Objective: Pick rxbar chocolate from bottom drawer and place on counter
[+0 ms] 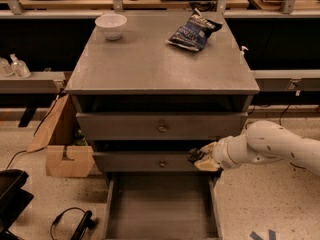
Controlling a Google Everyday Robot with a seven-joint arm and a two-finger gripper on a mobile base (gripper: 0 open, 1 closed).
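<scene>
Grey desk (150, 64) with flat matte top, over two knobbed drawer fronts (161, 128). On desk, far left corner: white bowl (111, 25). On desk, far right: dark blue snack bag (194, 31), crumpled. Below desk, at floor level: bottom drawer (162, 209), pulled out, with plain grey floor and low side walls. Below desk, at right end of lower drawer front and just above open drawer's rear right corner: gripper (199, 157) on white arm (270, 144), pinching rxbar chocolate (193, 155), small and dark, lifted off drawer floor. Left of desk, on ground: cardboard box (65, 151).
</scene>
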